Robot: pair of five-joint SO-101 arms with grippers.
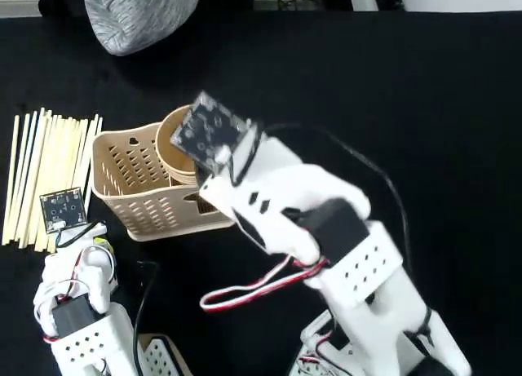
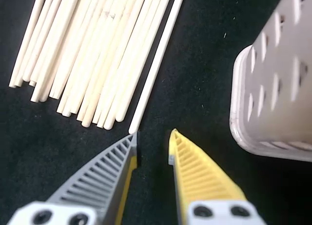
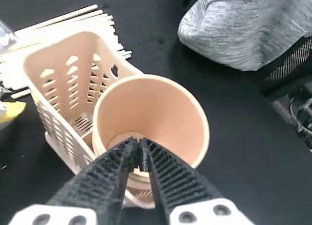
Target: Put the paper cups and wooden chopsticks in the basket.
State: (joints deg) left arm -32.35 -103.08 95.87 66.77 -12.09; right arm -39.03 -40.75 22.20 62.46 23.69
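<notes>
Right tool (image 3: 140, 147), paper cups (image 3: 151, 112) in basket (image 3: 53, 73)

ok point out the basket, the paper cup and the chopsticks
beige slotted plastic basket (image 1: 145, 205), high view, front wall
tan paper cup (image 3: 158, 103), right wrist view, inner wall
pale wooden chopsticks (image 2: 92, 54), left wrist view, middle of bundle

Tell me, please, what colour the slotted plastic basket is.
The slotted plastic basket is pale beige, clearest in the right wrist view.
</notes>
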